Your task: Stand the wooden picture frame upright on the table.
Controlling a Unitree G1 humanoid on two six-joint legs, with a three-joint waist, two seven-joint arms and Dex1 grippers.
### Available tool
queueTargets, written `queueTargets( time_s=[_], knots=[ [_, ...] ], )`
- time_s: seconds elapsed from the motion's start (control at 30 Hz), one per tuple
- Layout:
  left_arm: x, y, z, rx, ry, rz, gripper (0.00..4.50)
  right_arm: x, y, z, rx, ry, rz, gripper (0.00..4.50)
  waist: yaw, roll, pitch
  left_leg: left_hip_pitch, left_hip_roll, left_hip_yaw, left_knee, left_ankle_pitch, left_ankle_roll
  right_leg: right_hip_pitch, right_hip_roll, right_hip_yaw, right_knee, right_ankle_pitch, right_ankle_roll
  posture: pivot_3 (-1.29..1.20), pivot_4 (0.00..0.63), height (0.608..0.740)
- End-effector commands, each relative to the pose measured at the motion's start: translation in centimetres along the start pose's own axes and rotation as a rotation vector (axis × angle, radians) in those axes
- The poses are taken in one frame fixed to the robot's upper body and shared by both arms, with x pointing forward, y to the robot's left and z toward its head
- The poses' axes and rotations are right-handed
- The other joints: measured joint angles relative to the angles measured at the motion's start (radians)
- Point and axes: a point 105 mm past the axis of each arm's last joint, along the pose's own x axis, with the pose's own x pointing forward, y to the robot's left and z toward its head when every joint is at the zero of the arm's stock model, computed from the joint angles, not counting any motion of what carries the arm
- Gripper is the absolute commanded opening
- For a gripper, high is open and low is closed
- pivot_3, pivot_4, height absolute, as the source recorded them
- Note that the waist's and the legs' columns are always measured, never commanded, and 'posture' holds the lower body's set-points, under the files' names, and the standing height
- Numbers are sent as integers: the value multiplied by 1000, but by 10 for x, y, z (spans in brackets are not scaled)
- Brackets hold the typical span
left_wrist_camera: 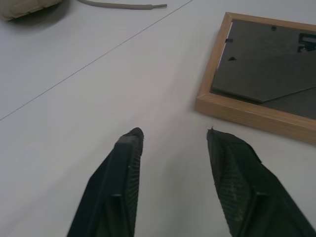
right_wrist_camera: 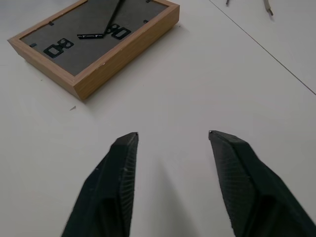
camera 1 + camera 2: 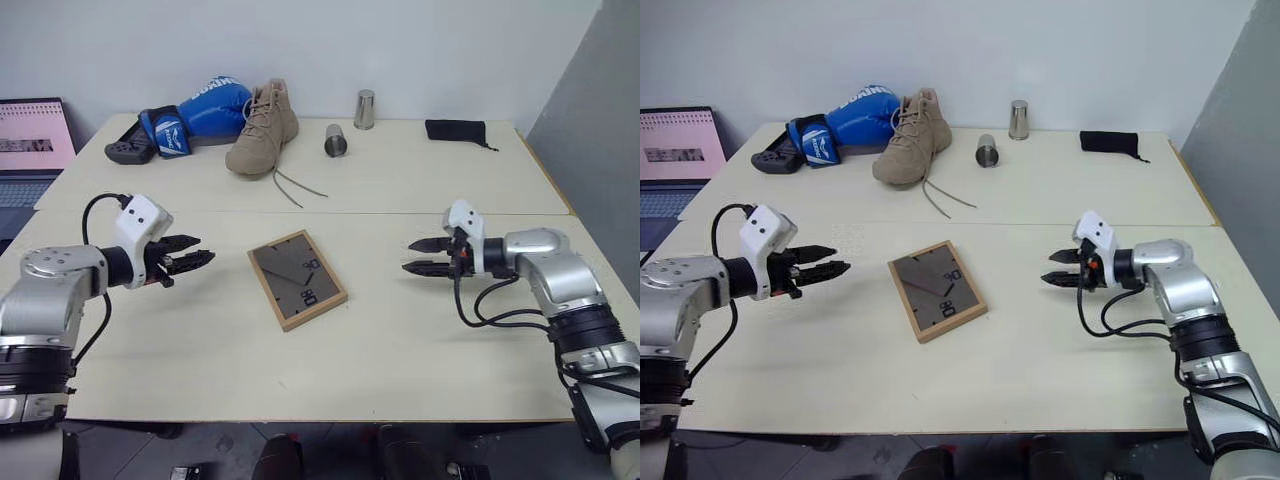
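The wooden picture frame [image 3: 297, 279] lies flat on the table [image 3: 400, 330], dark grey back panel up, near the middle of the front half. Its light-wood rim and back also show in the left wrist view [image 1: 256, 84] and the right wrist view [image 2: 94, 42]. My left gripper [image 3: 200, 259] hovers to the frame's left, open and empty, pointing toward it. On the frame's right my right gripper [image 3: 415, 256] points at it from a short distance, also open with nothing between its fingers [image 2: 121, 182].
A tan boot [image 3: 264, 130] with trailing laces and a blue boxing glove [image 3: 196, 115] lie at the back left. Two metal cups [image 3: 336, 141] and a black pouch [image 3: 455, 130] are at the back. A laptop [image 3: 30, 150] stands off the table's left.
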Motion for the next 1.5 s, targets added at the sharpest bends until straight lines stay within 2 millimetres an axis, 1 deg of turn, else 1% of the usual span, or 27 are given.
queueTargets(
  time_s=[0.03, 0.17, 0.2, 0.3, 0.43, 0.5, 0.6, 0.67, 0.77, 0.93, 1.1, 1.17, 1.27, 1.33, 1.4, 1.5],
  knots=[
    [14, -1, 0, 38, -19, 45, 1093, 18, -3, 15, -27, -50, -47, 1210, -1, 0, 0, 0, 0, 0, 0, 0, 0, 0, 0, 0, 0, 0, 0, 0, 150, 740],
    [28, -9, -3, 31, -30, 43, 217, 35, 10, 11, -40, -48, -15, 218, 1, 0, 0, 0, 0, 0, 0, 0, 0, 0, 0, 0, 1, 0, 0, 0, 150, 740],
    [33, -12, -3, 28, -35, 36, 23, 40, 14, 10, -35, -53, -3, 29, 0, 0, 0, -1, 0, 0, 0, 0, 0, 0, 0, 0, 0, 0, 0, 0, 150, 740],
    [42, -16, -3, 24, -40, 26, 23, 49, 23, 9, -25, -61, 18, 29, 1, 0, 0, 0, 0, -1, 0, 0, 0, 0, 0, -1, 1, 0, 0, 0, 150, 740],
    [59, -22, -3, 11, -47, 12, 23, 60, 38, 5, -71, -36, 55, 29, 1, 0, 0, 0, 0, -1, 0, 0, 0, 0, 0, -1, 1, 0, 0, 0, 150, 740],
    [70, -30, -7, 9, -30, -18, 23, 68, 54, 8, -102, -40, 106, 29, 1, 0, 0, 0, 0, -1, 0, 0, 0, 0, 0, -1, 1, 0, 0, 0, 150, 740],
    [82, -36, -10, 25, 2, -50, 23, 75, 71, 16, -135, -56, 158, 29, 1, 0, 0, 0, 0, -1, 0, 0, 0, 0, 0, -1, 1, 0, 0, 0, 150, 740],
    [88, -38, -10, 29, 10, -66, 23, 76, 77, 19, -143, -63, 181, 29, 2, 0, 0, 0, 0, -1, 1, 0, 0, 0, 0, -2, 1, 0, 0, 0, 150, 740],
    [99, -40, -2, 46, -3, -83, 23, 77, 85, 24, -146, -69, 216, 29, 8, 0, 0, 0, -1, -2, 1, 0, 0, 1, 0, -2, 1, 0, 0, 0, 150, 740],
    [106, -42, 4, 61, -14, -106, 23, 76, 85, 29, -130, -74, 215, 29, 10, 0, 0, 0, -1, -2, 1, 0, 0, 2, 0, -2, 1, 0, 0, 0, 150, 740],
    [104, -40, 1, 75, -5, -115, 23, 72, 81, 28, -108, -66, 205, 29, 10, 0, 0, 0, -1, -2, 1, 0, 0, 2, 0, -3, 1, 0, 0, 0, 150, 740],
    [99, -37, -3, 91, 13, -115, 23, 70, 74, 24, -105, -55, 168, 29, 10, 0, 0, 0, -1, -2, 1, 0, 0, 2, 0, -3, 1, 0, 0, 0, 150, 740],
    [84, -34, -8, 99, 41, -151, 23, 68, 56, 16, -118, -18, 73, 29, 5, 0, 0, 0, -1, -2, 1, 0, 0, 2, 0, -3, 1, 0, 0, 0, 150, 740],
    [76, -34, -10, 103, 52, -170, 23, 69, 49, 12, -139, 4, 30, 29, 0, 0, 0, 0, -1, -2, 1, 0, 0, 1, 0, -2, 1, 0, 0, 0, 150, 740],
    [70, -41, -9, 94, 47, -204, 23, 73, 47, 7, -150, 29, 16, 29, -5, 0, 0, 1, 0, -2, 0, 0, 0, 1, 0, -2, 1, 0, 0, 0, 150, 740],
    [75, -58, -4, 89, 14, -234, 23, 83, 53, 11, -117, 6, 23, 29, -5, 0, 0, 1, 0, -2, 0, 0, 0, 1, 0, -2, 1, 0, 0, 0, 150, 740]
  ],
)
